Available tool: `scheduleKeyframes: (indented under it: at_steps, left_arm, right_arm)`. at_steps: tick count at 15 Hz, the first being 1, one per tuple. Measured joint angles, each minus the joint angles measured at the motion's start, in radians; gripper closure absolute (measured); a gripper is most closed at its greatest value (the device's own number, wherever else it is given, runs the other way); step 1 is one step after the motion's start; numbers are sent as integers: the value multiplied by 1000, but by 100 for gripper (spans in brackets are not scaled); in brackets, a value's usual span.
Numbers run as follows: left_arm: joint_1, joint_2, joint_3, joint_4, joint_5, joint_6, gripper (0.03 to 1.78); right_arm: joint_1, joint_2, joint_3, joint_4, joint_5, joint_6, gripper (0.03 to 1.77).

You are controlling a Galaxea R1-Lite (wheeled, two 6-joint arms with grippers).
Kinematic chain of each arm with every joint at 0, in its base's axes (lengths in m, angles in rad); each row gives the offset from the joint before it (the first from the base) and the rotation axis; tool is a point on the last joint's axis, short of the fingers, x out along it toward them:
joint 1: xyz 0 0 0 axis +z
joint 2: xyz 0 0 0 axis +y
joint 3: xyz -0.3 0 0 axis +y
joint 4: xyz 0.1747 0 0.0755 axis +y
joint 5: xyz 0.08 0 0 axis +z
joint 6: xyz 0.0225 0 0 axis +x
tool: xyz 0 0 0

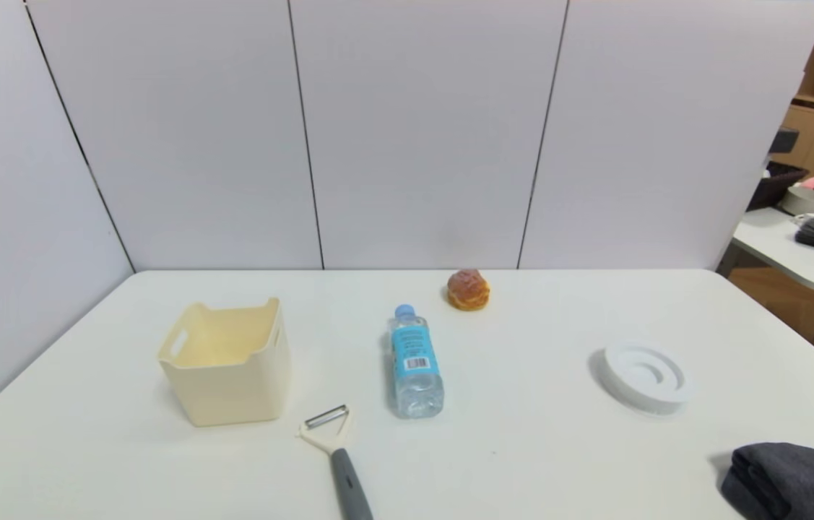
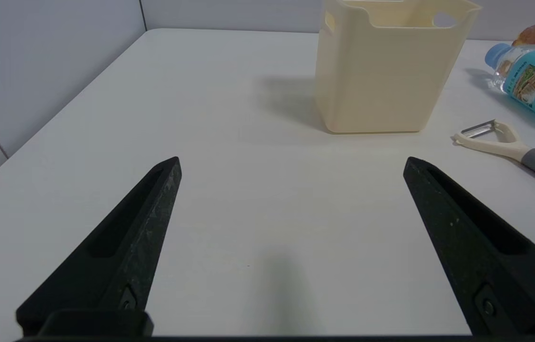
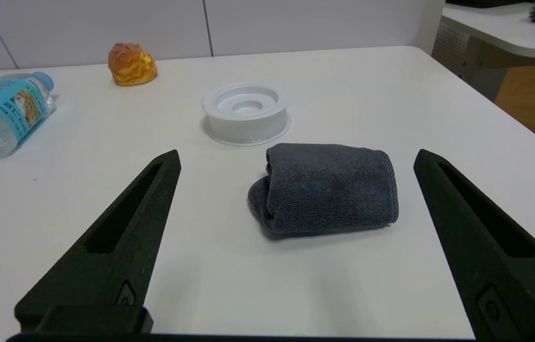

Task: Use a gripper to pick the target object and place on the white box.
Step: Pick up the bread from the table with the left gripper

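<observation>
Cream puff at the far edge, both grippers empty

The cream puff (image 1: 469,289) was seen near the back edge of the table (image 1: 522,462), behind the blue-labelled bottle (image 1: 416,365) and slightly to its right. The white box (image 1: 237,393) was placed well to the left, with its opening upward.

Both grippers were held over the near part of the table. The jaws of the right gripper (image 3: 298,154) were spread wide with nothing gripped, and a folded dark towel (image 3: 331,187) was framed beyond them. From there the pastry was located ahead and to the left, past the white ringed disc (image 3: 247,111). The jaws of the left gripper (image 2: 292,161) were likewise spread wide and empty, with the box ahead of them and the pastry farther off to the right, beyond the bottle.

Neither arm could clearly be called nearer. The pastry looked almost round, so no long axis had to be matched; a left-hand reach would have to be routed around the box and bottle, while a right-hand reach was judged less obstructed but farther from the box afterward.
</observation>
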Motion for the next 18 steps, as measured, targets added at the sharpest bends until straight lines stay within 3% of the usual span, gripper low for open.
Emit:
scheduleKeyframes:
  at_steps: [15,18]
  left_arm:
    - [1,17,0,5,2,1,12]
    - [1,86,-68,53,-1,57,12]
  right_arm:
    - [0,0,0,0,0,0,10]
    - [0,0,0,0,0,0,10]
